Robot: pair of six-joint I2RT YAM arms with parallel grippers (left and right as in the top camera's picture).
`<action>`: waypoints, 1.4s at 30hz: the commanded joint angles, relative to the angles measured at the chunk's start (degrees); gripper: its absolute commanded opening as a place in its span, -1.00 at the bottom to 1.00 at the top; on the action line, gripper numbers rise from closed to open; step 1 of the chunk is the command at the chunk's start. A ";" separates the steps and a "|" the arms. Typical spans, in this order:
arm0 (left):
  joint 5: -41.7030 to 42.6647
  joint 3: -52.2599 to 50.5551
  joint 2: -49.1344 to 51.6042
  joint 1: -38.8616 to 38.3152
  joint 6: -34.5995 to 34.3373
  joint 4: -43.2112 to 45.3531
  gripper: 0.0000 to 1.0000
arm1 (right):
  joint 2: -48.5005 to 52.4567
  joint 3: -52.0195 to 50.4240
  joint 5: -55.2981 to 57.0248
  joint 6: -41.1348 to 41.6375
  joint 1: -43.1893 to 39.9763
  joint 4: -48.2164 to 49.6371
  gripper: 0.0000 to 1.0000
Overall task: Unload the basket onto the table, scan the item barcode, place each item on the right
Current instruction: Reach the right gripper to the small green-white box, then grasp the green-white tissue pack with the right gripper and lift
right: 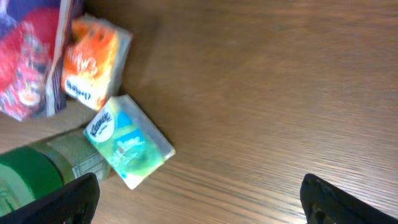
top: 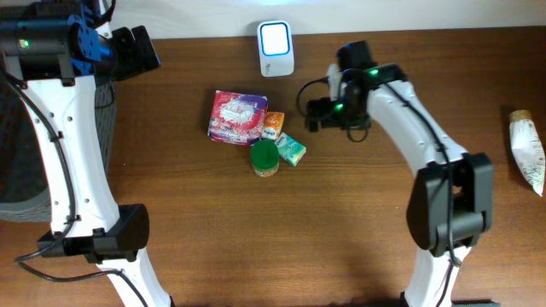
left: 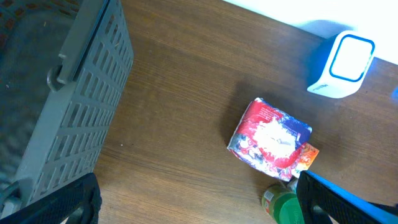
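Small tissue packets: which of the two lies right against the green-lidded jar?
The teal Kleenex packet, against the green-lidded jar; the orange packet sits beside the big red packet instead.

— Overhead, how's the light?
— Even and warm across my tabletop (top: 256, 239); soft shadows lie under my arms (top: 409, 128), and the scanner (top: 275, 38) screen glares white.
— At my wrists?
— Left view catches the scanner's blue glow on the pale edge; right view is soft, with fingertips (right: 56, 202) as dark blurs in both lower corners.
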 commanded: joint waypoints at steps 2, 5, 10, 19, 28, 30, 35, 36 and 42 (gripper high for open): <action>-0.44 0.55 -1.07 0.20 0.46 -0.02 0.98 | 1.11 -0.74 3.04 -0.33 4.39 2.62 0.97; -0.44 0.55 -1.07 0.20 0.46 -0.02 0.98 | 2.47 -0.74 3.02 -2.34 5.90 4.98 0.97; -0.44 0.55 -1.07 0.20 0.48 -0.02 0.98 | 9.60 -0.74 1.11 -4.94 6.62 9.22 0.17; -0.42 0.55 -1.07 0.20 0.46 -0.02 0.98 | 13.68 -0.74 -12.28 -13.40 6.54 8.57 -0.06; -0.42 0.55 -1.07 0.20 0.46 -0.02 0.98 | 13.51 3.85 -26.64 -13.20 -2.08 -7.56 -0.05; -0.42 0.55 -1.07 0.20 0.46 -0.02 0.98 | 13.51 3.82 -26.60 -13.44 -2.99 -7.56 0.08; -0.42 0.55 -1.07 0.20 0.46 -0.02 0.98 | 13.53 2.93 -26.58 -13.64 -0.79 -1.81 0.07; -0.42 0.55 -1.07 0.20 0.46 -0.02 0.98 | 13.53 2.29 -26.21 -13.62 -0.20 -1.11 0.07; -0.44 0.55 -1.07 0.20 0.46 -0.02 0.98 | 13.53 -5.75 -27.08 -13.16 1.49 5.62 -0.06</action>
